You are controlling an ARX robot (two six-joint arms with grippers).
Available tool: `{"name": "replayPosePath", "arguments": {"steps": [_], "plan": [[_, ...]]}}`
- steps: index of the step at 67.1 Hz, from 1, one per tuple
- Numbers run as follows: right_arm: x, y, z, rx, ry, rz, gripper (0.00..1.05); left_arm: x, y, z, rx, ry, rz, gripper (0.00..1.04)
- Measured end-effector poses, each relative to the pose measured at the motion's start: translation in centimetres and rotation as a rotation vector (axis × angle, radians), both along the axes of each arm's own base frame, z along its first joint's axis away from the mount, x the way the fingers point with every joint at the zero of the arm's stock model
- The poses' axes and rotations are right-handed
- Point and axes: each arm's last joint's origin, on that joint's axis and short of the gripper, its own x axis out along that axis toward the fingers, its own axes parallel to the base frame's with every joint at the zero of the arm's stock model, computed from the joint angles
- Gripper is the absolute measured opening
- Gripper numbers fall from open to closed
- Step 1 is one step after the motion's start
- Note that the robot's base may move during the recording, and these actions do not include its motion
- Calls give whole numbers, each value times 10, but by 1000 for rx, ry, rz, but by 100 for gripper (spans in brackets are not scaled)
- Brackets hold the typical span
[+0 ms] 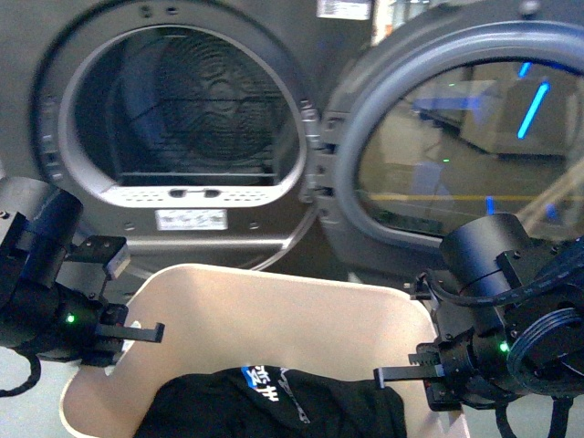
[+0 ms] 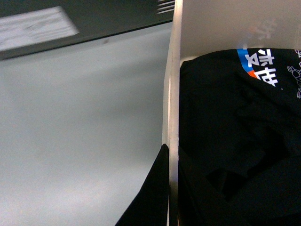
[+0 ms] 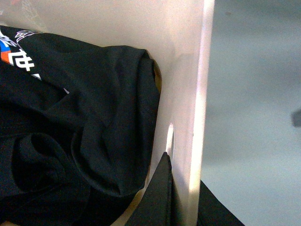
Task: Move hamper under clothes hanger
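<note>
Hamper spot: the hamper (image 1: 274, 310) sits lower centre in your front view, just before the open machine (image 1: 310, 36).
Hamper hidden: its near rim is cut off by the bottom edge and its outer walls barely show.
Load hidden: the black garment (image 1: 274, 406) covers the bottom; blue and white print, too blurred to read.
Hamper build: smooth beige plastic, rounded corners; a handle slot (image 3: 170, 139) is cut in the wall.
Machine build: dark grey, round ribbed drum (image 1: 196, 109), glazed round door (image 1: 456, 137) swung to the right.
Floor: plain pale grey floor (image 2: 80, 132).
Right gripper: the right gripper (image 1: 406, 383) straddles the wall at lower right, one finger inside and one outside, both against the plastic, so the jaws are narrow and pinch the wall.
Left gripper: the left gripper (image 1: 141, 299) is at the rim, lower left. Its wrist view shows one dark finger (image 2: 150, 193) flat on the outside wall. The inner one is lost against the black cloth, so you can't tell the jaw gap.
</note>
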Motion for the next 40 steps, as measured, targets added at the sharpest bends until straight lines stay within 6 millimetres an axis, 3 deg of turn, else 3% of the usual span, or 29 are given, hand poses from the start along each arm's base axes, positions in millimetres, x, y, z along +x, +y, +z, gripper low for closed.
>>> {"name": "replayPosePath", "arguments": {"steps": [11, 40], "plan": [[2, -8, 0, -13, -2, -23, 3, 0, -8, 0, -9, -2, -28, 4], [0, -3, 0, -7, 1, -3, 3, 0, -3, 1, 1, -4, -5, 4]]}}
